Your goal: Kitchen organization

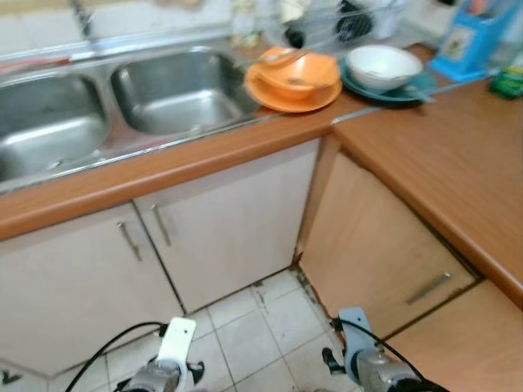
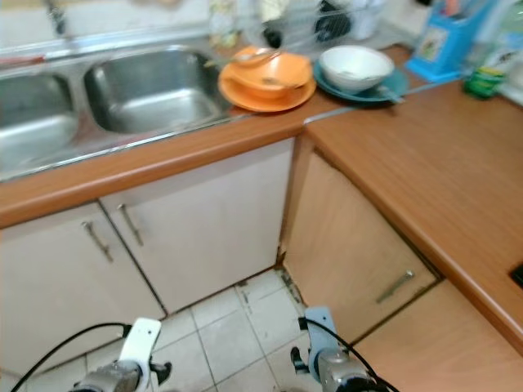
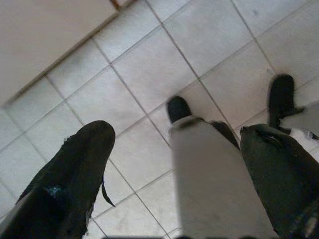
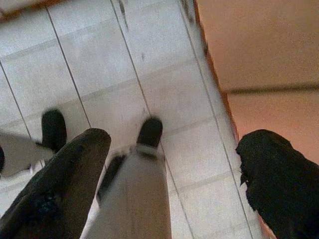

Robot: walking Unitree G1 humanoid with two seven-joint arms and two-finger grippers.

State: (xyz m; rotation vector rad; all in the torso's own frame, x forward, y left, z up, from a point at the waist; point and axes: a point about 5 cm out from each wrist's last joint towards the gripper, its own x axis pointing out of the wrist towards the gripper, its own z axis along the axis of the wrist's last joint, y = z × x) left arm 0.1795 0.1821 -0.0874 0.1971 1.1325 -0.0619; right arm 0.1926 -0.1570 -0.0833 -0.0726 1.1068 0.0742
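1. Left hand hangs low over the floor, fingers spread, grasping nothing.
2. Right hand likewise: fingers apart, nothing between them, pointed at the tiles beside the corner cabinet.
3. Both arms move at the bottom of the eye views, well below the surface.
4. Task things sit on the surface at the back, right of the double sink: orange bowl on an orange plate, white bowl on a teal plate just beside it. A wire rack stands behind; a blue holder at the far right.
5. Judgement: step in hand is the approach. Views are blurred, so settle the stance first.
6. To do it well: step close to the corner, raise one hand above the surface edge, then reach for the nearer orange stack from the rim side, not over the sink.
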